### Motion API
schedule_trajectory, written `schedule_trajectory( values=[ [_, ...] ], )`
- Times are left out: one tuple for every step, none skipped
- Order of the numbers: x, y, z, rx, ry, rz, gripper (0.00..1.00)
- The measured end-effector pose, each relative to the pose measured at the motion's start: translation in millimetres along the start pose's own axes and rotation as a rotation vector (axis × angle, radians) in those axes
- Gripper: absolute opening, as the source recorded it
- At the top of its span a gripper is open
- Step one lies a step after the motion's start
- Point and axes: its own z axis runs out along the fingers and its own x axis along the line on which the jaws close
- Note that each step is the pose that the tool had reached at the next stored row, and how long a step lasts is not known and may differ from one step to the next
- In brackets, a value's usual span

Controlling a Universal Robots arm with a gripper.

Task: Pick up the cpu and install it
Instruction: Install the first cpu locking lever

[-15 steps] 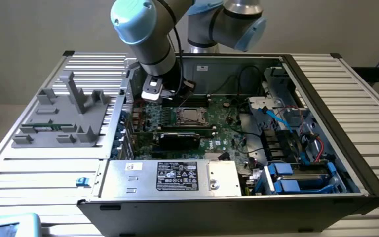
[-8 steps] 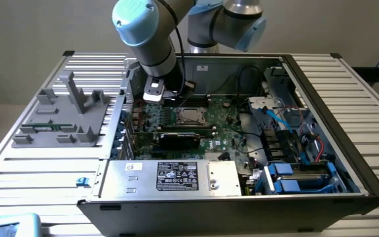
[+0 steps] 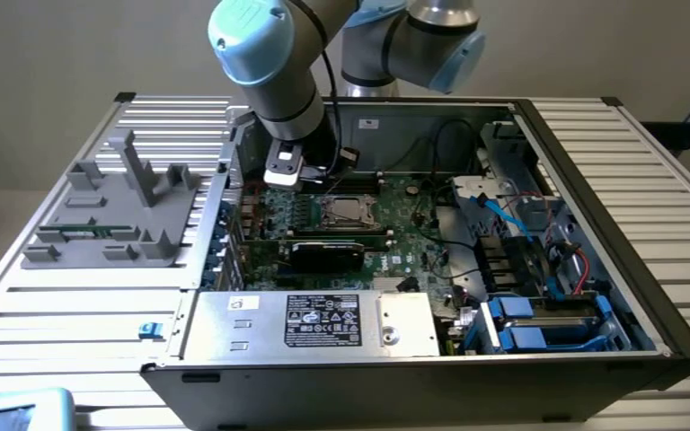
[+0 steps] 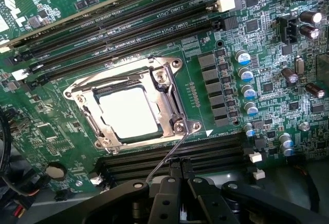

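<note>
The cpu [image 4: 128, 112], a shiny silver square, lies flat inside the metal socket frame [image 4: 169, 88] on the green motherboard; in the exterior view the cpu [image 3: 345, 210] sits mid-board inside the open computer case. My gripper [image 4: 180, 171] hovers above the board just beside the socket, shut with nothing between its black fingers [image 4: 165, 203]. A thin wire lever [image 4: 164, 157] runs from the frame's corner toward the fingertips. In the exterior view the gripper [image 3: 283, 180] hangs over the board to the exterior view's left of the socket.
Black memory slots [image 4: 128, 23] flank the socket and capacitors [image 4: 247, 80] stand nearby. A black expansion card [image 3: 327, 251], a silver labelled box [image 3: 315, 323] and blue drive bays [image 3: 537, 328] fill the case. A grey fixture [image 3: 118, 211] stands outside on the slatted table.
</note>
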Motion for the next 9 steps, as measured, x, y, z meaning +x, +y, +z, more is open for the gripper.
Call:
schedule_trajectory(
  values=[
    [0.0,0.1,0.0,0.0,0.0,0.0,0.11],
    [0.0,0.2,-0.1,0.0,0.0001,0.0,0.11],
    [-0.3,0.4,-0.2,0.0,0.0,0.0,0.11],
    [-0.8,0.7,-0.4,-0.0001,0.0002,0.0,0.11],
    [-1.3,0.9,-0.6,-0.0002,0.0006,0.001,0.11],
    [-1.9,1.1,-0.7,-0.0004,0.0015,0.003,0.11],
    [-2.2,1.2,-0.8,-0.0007,0.0025,0.005,0.11],
    [-2.3,1.3,-0.9,-0.0009,0.0034,0.007,0.11],
    [-2.3,1.4,-1.0,-0.0011,0.0043,0.009,0.11]
  ],
)
